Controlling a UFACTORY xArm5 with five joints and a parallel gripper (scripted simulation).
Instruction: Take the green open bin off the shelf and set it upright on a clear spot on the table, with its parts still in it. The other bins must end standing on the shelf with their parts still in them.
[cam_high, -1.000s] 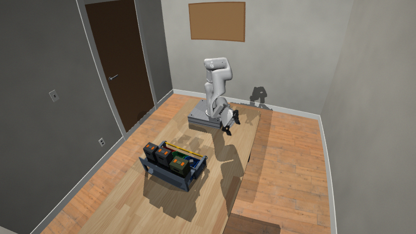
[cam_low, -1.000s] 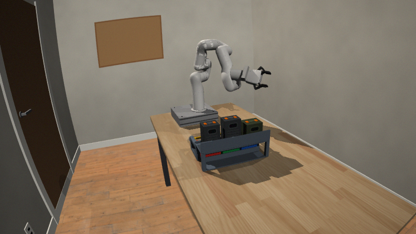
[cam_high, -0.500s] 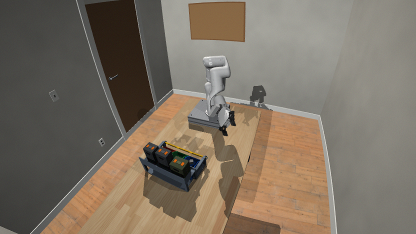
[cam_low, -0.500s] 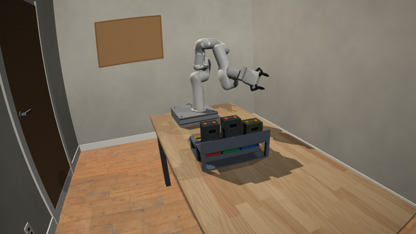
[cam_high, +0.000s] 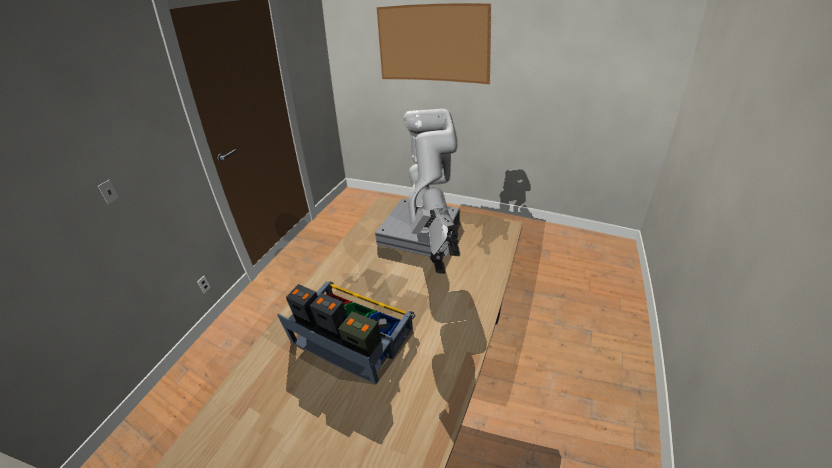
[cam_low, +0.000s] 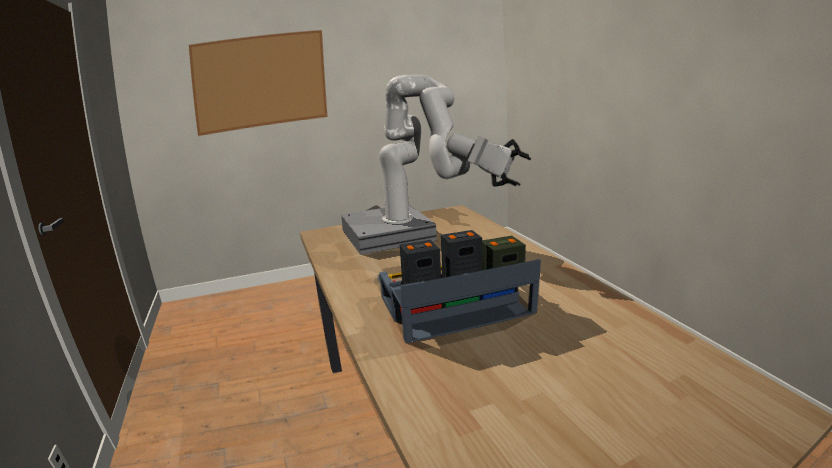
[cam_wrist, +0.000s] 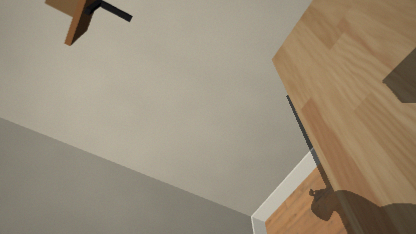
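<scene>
A blue-grey shelf (cam_high: 340, 341) stands in the middle of the table and also shows in the exterior view (cam_low: 465, 291). The green open bin (cam_high: 358, 309) sits on its lower level between a red bin (cam_low: 426, 308) and a blue bin (cam_high: 388, 323); only its front edge shows in the exterior view (cam_low: 462, 301). Its parts are too small to make out. My gripper (cam_low: 512, 165) is open and empty, high in the air near the arm's base, far from the shelf; it also shows in the top view (cam_high: 445, 256). The wrist view shows the wall, a table edge and the floor.
Two dark closed boxes (cam_low: 420, 261) (cam_low: 461, 252) and an olive closed box (cam_low: 504, 250) with orange latches stand on the shelf's upper level. The arm's grey base plate (cam_low: 388, 228) is at the table's far end. A strip of floor runs between the table's right edge and the wall.
</scene>
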